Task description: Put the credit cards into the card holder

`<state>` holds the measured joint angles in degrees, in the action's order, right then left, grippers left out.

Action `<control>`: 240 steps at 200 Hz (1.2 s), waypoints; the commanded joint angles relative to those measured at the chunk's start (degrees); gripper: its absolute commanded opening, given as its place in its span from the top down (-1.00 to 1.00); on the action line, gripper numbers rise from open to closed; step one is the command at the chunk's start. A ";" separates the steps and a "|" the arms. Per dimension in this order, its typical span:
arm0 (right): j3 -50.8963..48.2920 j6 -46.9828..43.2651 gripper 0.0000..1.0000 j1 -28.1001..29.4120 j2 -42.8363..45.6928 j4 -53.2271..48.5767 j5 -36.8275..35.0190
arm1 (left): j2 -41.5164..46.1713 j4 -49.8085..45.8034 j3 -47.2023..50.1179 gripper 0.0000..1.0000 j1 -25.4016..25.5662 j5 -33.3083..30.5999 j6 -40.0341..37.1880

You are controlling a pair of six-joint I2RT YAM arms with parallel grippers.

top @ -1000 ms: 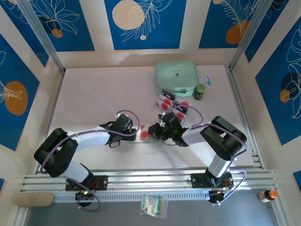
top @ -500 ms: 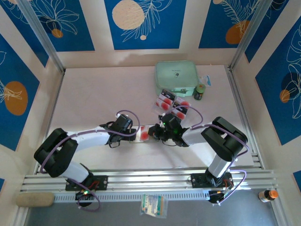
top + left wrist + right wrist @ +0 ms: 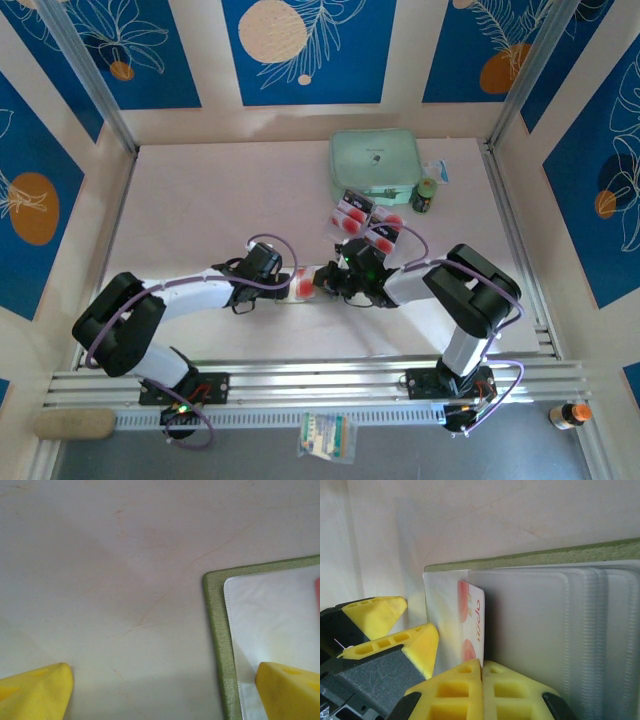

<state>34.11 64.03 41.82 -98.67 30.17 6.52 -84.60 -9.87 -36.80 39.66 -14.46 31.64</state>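
Top external: left gripper and right gripper meet mid-table at the card holder. Loose credit cards lie near a mint case. Left wrist: jaws spread open, one fingertip over the card holder's clear sleeve, the other over bare table. Right wrist: jaws closed on a red-marked credit card, which sits partly behind a sleeve flap.

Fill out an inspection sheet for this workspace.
Surface: pale table, faint scratches.
Job's things: card holder open; held card at its clear sleeves; more credit cards lie farther back.
Clutter: mint-green case, small jar.
Pincers: left pincer open, one fingertip over the holder; right pincer shut on held card.
Cables: purple cables loop at both wrists.
Surroundings: blue patterned panels; aluminium rails.
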 commanded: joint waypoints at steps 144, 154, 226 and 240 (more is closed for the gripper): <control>14.09 -16.65 0.41 -2.63 4.75 -31.79 4.01 | -0.34 0.20 1.41 -0.88 0.46 -0.75 1.36; 15.20 -17.09 0.50 -2.54 3.71 -32.45 4.27 | -0.36 0.35 1.51 -0.88 0.49 -0.75 1.41; 21.43 -17.73 0.82 0.07 -5.88 -34.42 6.03 | 0.14 0.47 1.59 -0.88 0.42 -0.75 1.49; 22.52 -17.55 0.83 0.44 -7.64 -35.05 6.58 | 0.31 0.39 1.50 -0.88 0.41 -0.76 1.49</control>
<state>54.24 47.31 41.47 -103.83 -1.74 11.00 -84.53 -8.82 -36.36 39.88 -15.03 32.71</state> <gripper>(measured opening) 0.089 0.939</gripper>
